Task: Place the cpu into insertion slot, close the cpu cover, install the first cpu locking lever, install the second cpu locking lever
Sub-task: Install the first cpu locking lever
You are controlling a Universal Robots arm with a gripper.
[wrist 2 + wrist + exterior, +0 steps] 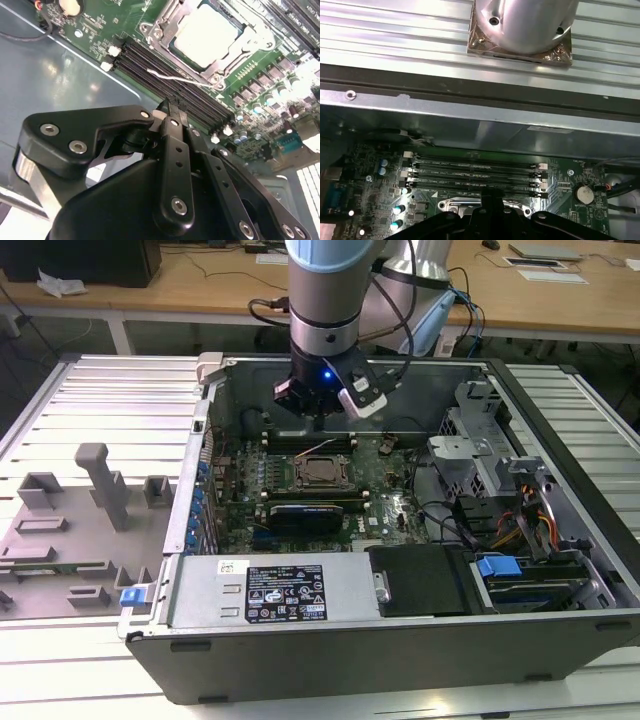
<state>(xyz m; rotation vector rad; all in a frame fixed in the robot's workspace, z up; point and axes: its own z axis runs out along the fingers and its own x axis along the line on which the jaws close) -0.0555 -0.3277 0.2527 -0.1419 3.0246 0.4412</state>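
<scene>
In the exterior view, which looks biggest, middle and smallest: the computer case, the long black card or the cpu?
Largest: the computer case.
Middle: the long black card.
Smallest: the cpu.
Card and cpu lie side by side, so nearness doesn't fool you.

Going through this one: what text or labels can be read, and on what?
Black label on the power supply housing: print too small to read.
White sticker beside it: too small.
Motherboard markings: blurred.
Pale label on the case wall: unreadable.
Nothing can be quoted.
</scene>
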